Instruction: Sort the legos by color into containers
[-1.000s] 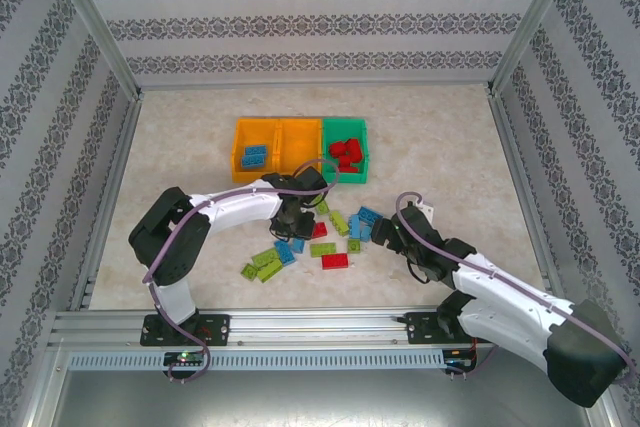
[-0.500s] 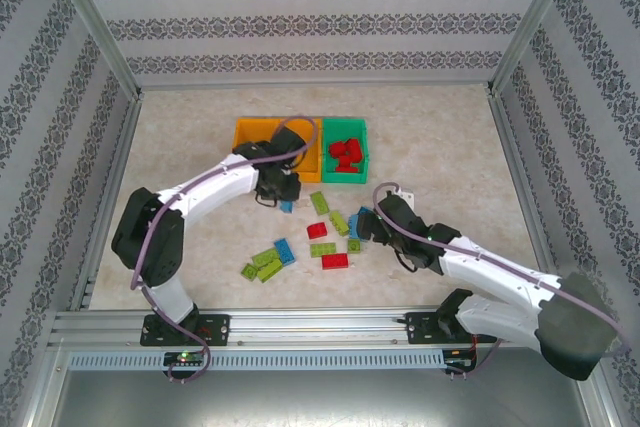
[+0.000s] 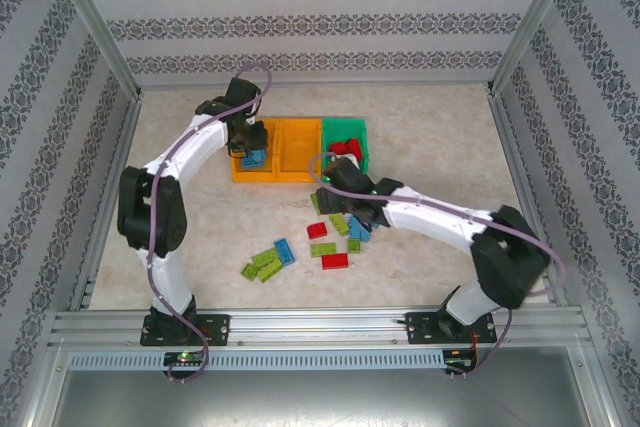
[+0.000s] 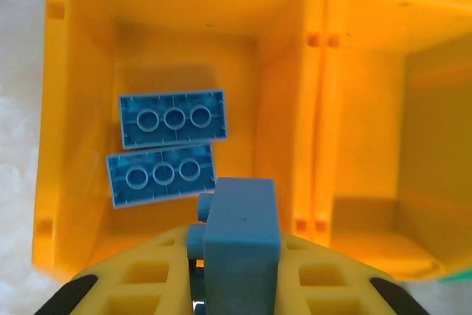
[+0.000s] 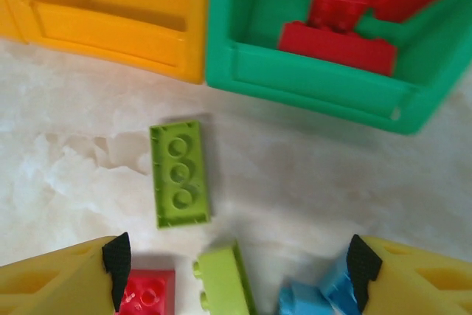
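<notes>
Your right hand (image 5: 240, 267) has reached out over the loose legos (image 3: 322, 249) on the tabletop (image 3: 440, 147), jaws apart, gripping nothing; many remain unsorted. Beyond, your left hand (image 4: 237, 274) has carried a blue brick (image 4: 242, 226), clamped, above the left orange bin (image 4: 74, 49), which holds two blue ones (image 4: 173, 117); red bricks (image 5: 339, 5) sit in the green bin (image 5: 310, 79).

Your left arm (image 3: 190, 152) reaches far forward and curves to its right, wrist angled down. Left gripper (image 4: 236, 285): clamped on a light blue lego (image 4: 240, 237), which stands up between the yellow fingers (image 4: 133, 289). Your right arm (image 3: 440, 217) stretches across to its left, forearm low. Right gripper (image 5: 240, 267): pointed down, jaws spread wide, gripping nothing.
</notes>
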